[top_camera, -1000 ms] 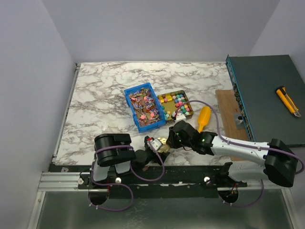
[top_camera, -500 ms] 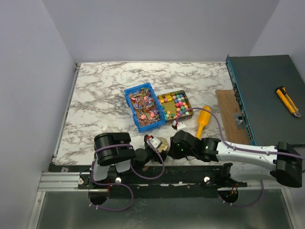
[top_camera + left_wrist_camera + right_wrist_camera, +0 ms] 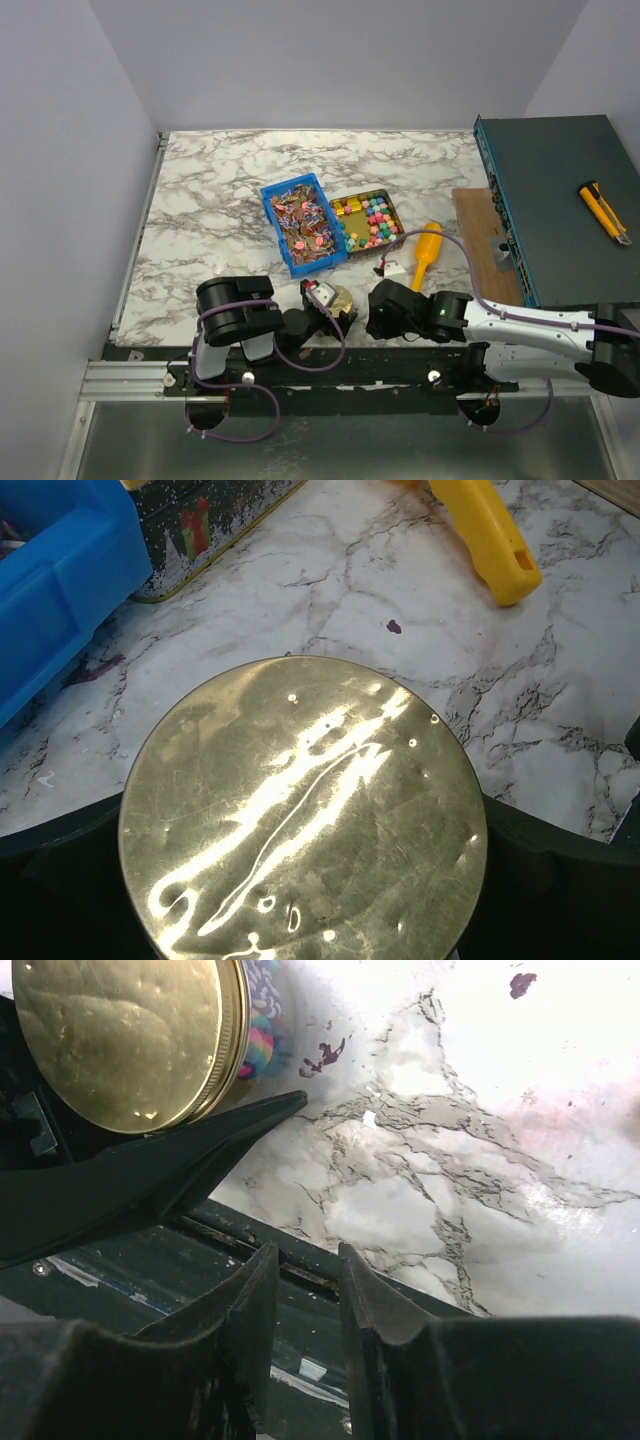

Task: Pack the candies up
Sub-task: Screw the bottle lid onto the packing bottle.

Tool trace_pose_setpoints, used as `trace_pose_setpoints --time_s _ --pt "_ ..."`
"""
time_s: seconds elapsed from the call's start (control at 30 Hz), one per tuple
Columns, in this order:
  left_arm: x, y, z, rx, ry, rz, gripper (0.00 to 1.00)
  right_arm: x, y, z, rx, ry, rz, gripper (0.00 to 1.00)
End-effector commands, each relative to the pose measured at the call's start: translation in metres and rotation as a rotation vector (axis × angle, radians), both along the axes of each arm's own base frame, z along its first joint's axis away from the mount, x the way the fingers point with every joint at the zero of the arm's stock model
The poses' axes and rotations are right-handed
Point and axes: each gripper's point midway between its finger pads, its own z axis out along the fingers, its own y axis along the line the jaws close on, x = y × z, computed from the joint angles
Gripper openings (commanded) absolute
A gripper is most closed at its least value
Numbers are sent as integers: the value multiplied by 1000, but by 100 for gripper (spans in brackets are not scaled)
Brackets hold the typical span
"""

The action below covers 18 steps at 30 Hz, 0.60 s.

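Shiny wrapped candies fill a blue bin point(image 3: 303, 225). Bright chunky candies fill a tin point(image 3: 368, 220) beside it. My left gripper point(image 3: 325, 305) is open around a jar capped by a round gold lid point(image 3: 303, 810); its dark fingers point(image 3: 560, 840) flank the lid. The jar's colourful contents show under the lid point(image 3: 120, 1040) in the right wrist view. My right gripper point(image 3: 385, 312) is low at the near table edge, right of the jar and apart from it. Its jaws point(image 3: 305, 1270) stand a narrow gap apart with nothing between them.
A yellow-orange scoop point(image 3: 427, 255) lies right of the tin and also shows in the left wrist view point(image 3: 485, 535). The small white piece point(image 3: 393, 268) beside it is the camera on my right gripper. A wooden board point(image 3: 480, 245) and a dark case point(image 3: 560, 200) stand at the right. The black mounting rail point(image 3: 330, 365) runs along the near edge.
My right gripper has drawn back from the gold lid, down and right toward the near edge. The left gripper and the jar have stayed put.
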Motion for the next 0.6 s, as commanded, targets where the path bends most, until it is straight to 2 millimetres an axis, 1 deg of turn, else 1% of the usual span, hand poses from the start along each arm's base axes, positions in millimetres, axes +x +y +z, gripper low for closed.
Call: trace_pose_setpoints --time_s 0.0,0.07,0.3,0.43,0.57 --pt "-4 15 -8 -28 59 26 99 6 -8 4 -22 -36 -37 35" --pt "-4 16 -7 -34 62 32 99 7 -8 5 -20 -43 -36 38" --pt "-8 22 1 -66 79 34 99 8 -7 7 -8 -55 -26 43" --pt "-15 26 1 -85 112 24 99 8 -5 8 0 -59 -16 43" --pt "-21 30 -2 -97 154 19 99 10 -6 10 2 -72 -16 47"
